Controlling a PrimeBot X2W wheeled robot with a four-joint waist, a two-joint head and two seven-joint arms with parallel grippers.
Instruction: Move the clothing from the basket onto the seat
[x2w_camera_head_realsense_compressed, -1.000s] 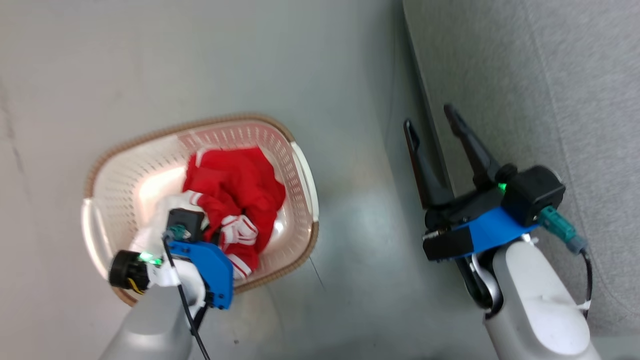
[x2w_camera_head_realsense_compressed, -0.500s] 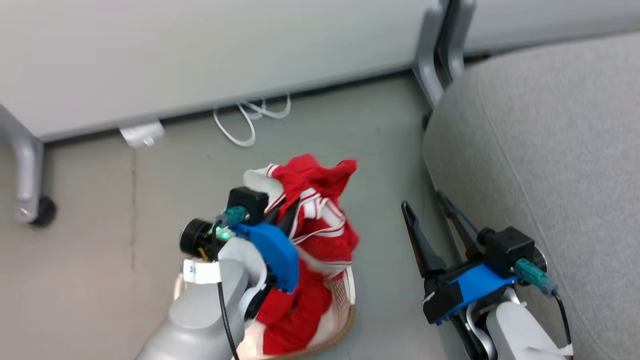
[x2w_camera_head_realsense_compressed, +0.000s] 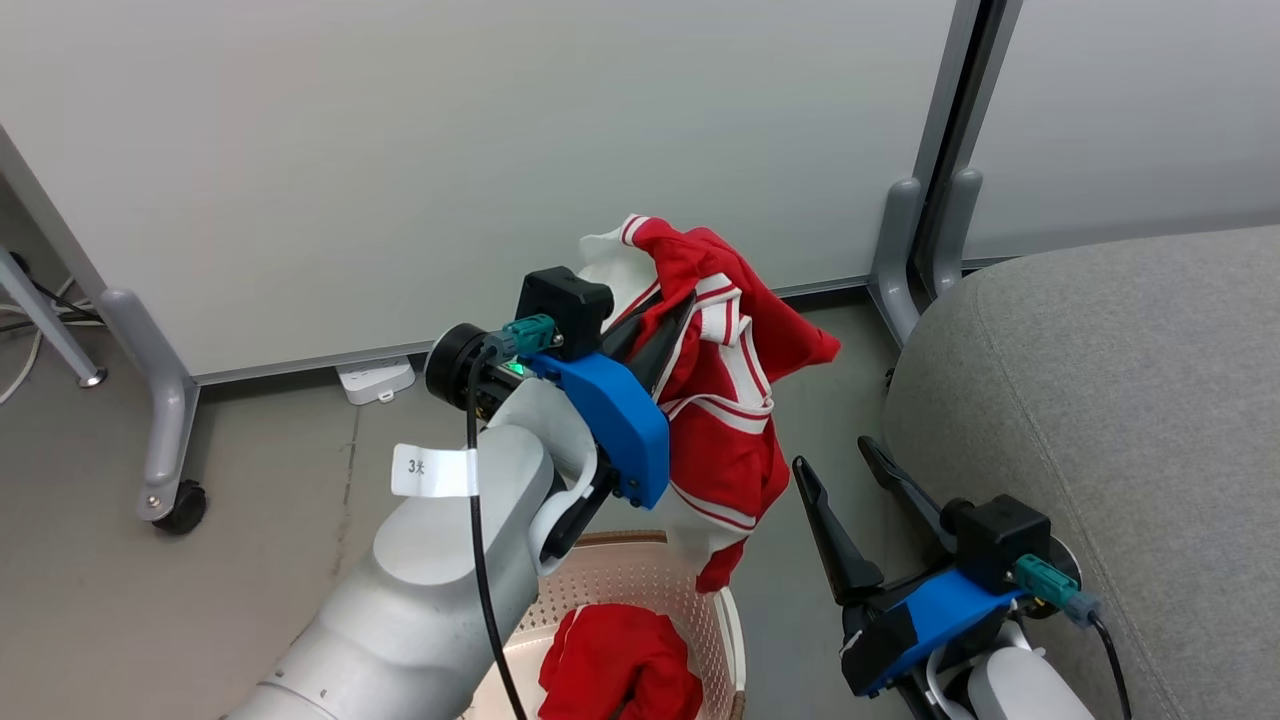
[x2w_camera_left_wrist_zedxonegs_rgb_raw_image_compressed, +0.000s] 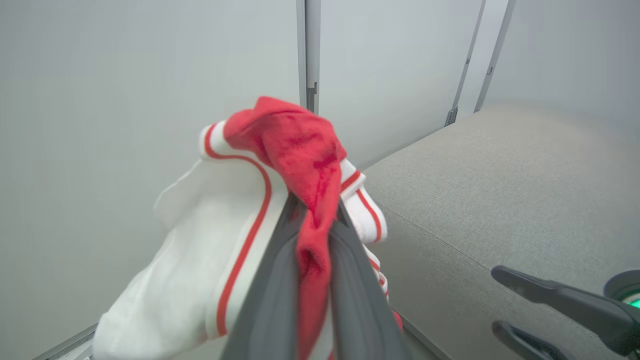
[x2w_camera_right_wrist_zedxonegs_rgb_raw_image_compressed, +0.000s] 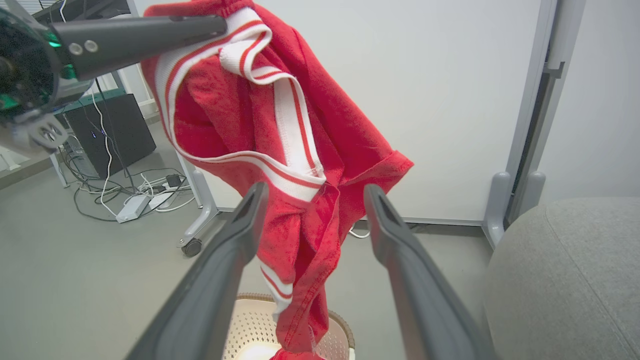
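Pale partition panels (x2w_camera_head_realsense_compressed: 450, 150) and a grey floor (x2w_camera_head_realsense_compressed: 280, 470) back the scene around the cream laundry basket (x2w_camera_head_realsense_compressed: 640, 585). High above the basket, the left gripper (x2w_camera_head_realsense_compressed: 672, 318) has its two dark fingers pressed together on a bunched fold of the red, white-striped garment (x2w_camera_head_realsense_compressed: 725, 420). The fabric rises past the fingertips in a red and white tuft, and the rest hangs down beside the gripper's blue mount, the lowest corner dangling over the basket's rim. Whether that corner touches the rim cannot be told.

A second, plain red garment (x2w_camera_head_realsense_compressed: 620, 665) lies crumpled inside the basket. To the basket's right, the right gripper (x2w_camera_head_realsense_compressed: 832, 455) stands with its fingers spread wide and holds nothing. Seen from the right wrist, the hanging cloth shows in the gap between those fingers, beyond them. Further right of the basket is the grey upholstered seat (x2w_camera_head_realsense_compressed: 1100, 400), bare of clothing.

The left forearm covers the basket's left side, and the picture's lower edge cuts off its near part. No logo can be made out among the folds.
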